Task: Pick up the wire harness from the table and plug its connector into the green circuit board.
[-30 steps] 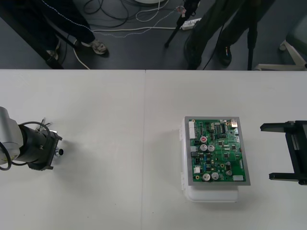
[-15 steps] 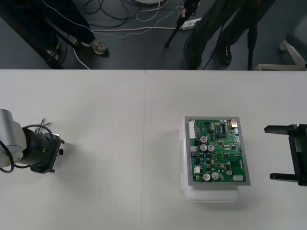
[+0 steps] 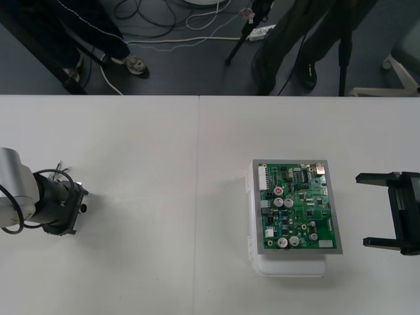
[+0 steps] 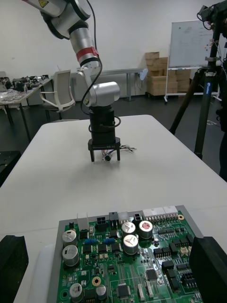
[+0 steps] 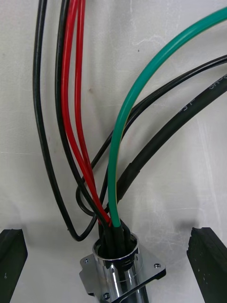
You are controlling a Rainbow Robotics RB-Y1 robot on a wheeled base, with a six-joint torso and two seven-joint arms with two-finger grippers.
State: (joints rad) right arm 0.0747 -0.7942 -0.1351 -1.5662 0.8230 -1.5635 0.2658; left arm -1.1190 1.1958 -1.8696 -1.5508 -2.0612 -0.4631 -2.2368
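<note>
Status: early. Harness (image 5: 109, 203) lies on the desk (image 3: 164, 144) at the left, well apart from the board (image 3: 296, 207). It's not gripped and nothing is plugged. My left jaws are down over it, spread wide, with the socket (image 5: 119, 259) between them, untouched. My right jaws are spread too, empty, parked just right of the board. To do: grip, lift, carry across, plug in. Orientation: socket barrel looks flat on the desk, long axis crosswise to the left jaws' closing line. Wires leave its back end and fan away from the jaws. Can't tell which way the plug points.
</note>
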